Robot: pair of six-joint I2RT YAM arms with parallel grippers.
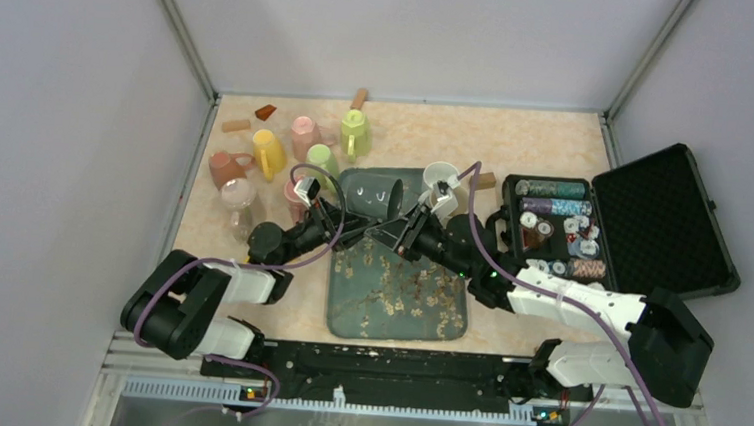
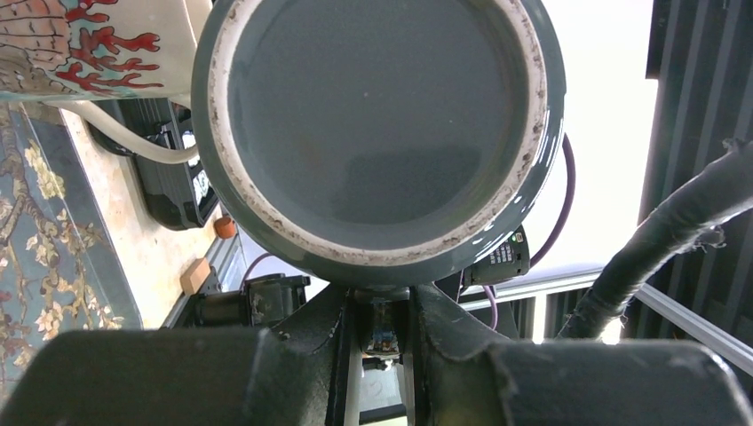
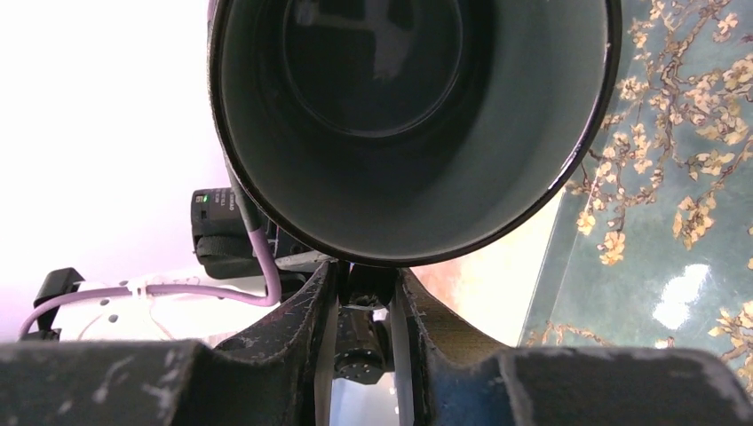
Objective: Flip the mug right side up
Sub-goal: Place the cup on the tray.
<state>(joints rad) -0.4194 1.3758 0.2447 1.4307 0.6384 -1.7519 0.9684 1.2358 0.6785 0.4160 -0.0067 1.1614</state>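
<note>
Two arms meet mid-counter at a dark grey-green mug [image 1: 374,195]. Mug lies on its side over far-L corner of blossom-print tray [image 1: 397,305]. It hangs well clear of tray. Base faces L arm, mouth faces R arm. Handle not visible from any angle.

L pincer [image 2: 382,297]: tips cut off behind mug's base rim, which fills most of L wrist view. Fingers [image 2: 320,342] drawn close, thin slot betw. them. Sth small in slot, too dark to name. Clamped on mug.

R pincer [image 3: 364,271]: same story. Tips lost under mug's lip, narrow slot, dark lump in it, unreadable. Clamped on mug too. Mug interior from this side: dark glaze w/ reflections only.

Containers:
- White mug [image 1: 441,177], red coral print, mouth up, on tray's far-R corner.
- Black case [image 1: 653,222] R of tray, lid thrown open. Holds rows of coloured discs or spools [image 1: 553,220], too small to tell which.
- Coloured mugs [image 1: 287,152] clustered far-L on counter [image 1: 518,143]: yellow, pink, greens, brown. Contents not visible.
- Wood blocks [image 1: 237,125] near back wall.
</note>
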